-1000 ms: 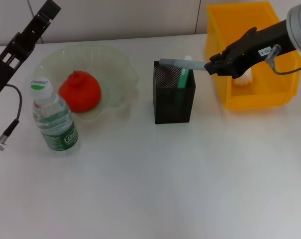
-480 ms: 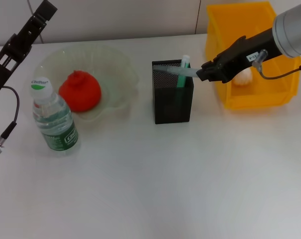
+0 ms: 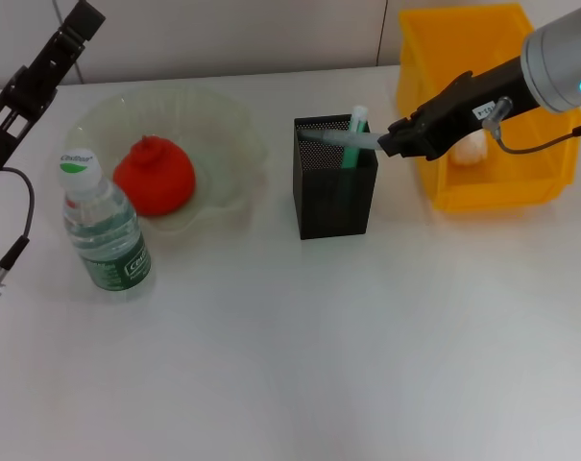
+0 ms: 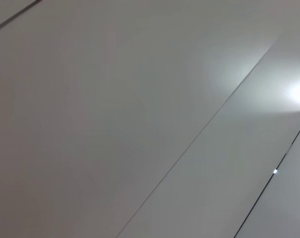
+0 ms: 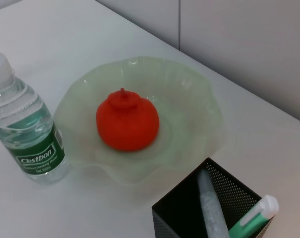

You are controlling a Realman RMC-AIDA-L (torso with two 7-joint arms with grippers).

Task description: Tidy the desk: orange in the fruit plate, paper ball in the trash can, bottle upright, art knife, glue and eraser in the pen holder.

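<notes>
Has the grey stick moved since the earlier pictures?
Yes. The grey stick, held by the right gripper, shifted left and tipped down into the pen holder.

A red-orange orange (image 3: 154, 177) was seen in a pale green, see-through fruit plate (image 3: 223, 125). The bottle (image 3: 103, 223) was clear, with a green label and white cap. The pen holder (image 3: 335, 197) was black mesh, the trash can (image 3: 439, 58) bright yellow, the desk (image 3: 319, 336) plain white.
</notes>
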